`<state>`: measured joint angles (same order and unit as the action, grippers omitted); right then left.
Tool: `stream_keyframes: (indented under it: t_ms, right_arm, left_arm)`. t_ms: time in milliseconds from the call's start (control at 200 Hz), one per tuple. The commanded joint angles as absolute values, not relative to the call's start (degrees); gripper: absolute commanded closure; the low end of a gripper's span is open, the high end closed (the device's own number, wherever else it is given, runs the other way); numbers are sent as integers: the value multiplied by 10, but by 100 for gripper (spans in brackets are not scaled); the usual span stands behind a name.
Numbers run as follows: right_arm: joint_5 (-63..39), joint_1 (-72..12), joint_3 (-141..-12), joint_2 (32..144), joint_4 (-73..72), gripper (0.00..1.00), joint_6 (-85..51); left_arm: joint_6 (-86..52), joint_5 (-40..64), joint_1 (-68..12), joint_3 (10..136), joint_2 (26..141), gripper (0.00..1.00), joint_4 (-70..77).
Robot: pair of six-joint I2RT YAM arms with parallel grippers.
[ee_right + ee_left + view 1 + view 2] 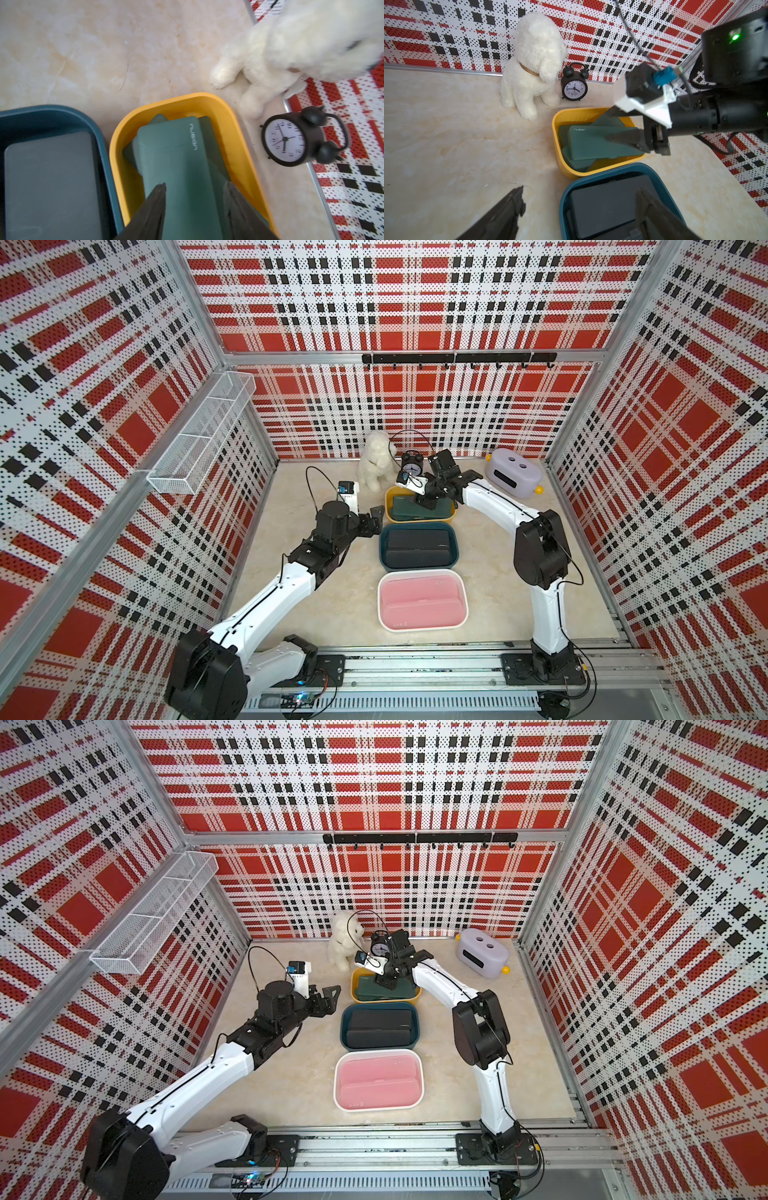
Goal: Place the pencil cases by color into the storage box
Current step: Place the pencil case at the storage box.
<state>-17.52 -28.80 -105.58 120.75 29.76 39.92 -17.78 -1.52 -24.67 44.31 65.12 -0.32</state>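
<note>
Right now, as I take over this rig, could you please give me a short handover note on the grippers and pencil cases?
Left gripper: open, empty, beside the blue tub.
Right gripper: over the yellow tub, fingers astride the top green case; grip unclear.
Done: green cases in yellow, black cases in blue, pink cases in the white tub.
Left: top green case lies tilted; seat it, withdraw.
</note>
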Motion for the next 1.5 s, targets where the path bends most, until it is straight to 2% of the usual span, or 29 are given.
stream_keyframes:
  t_ms: [0,546,972,1493]
  right_arm:
    - [-190,-284,-1061,1212,308,53,375]
    - [-172,-283,-978,1224,281,55,374]
    - [-164,-283,-951,1240,284,68,372]
    - [-161,-282,-909,1225,278,72,362]
  left_arm:
    - [-172,-15,-240,455,648,12,7]
    - [-171,-11,-237,459,660,12,9]
    - [-170,-11,-237,461,664,12,9]
    - [-166,-7,-236,468,678,12,11]
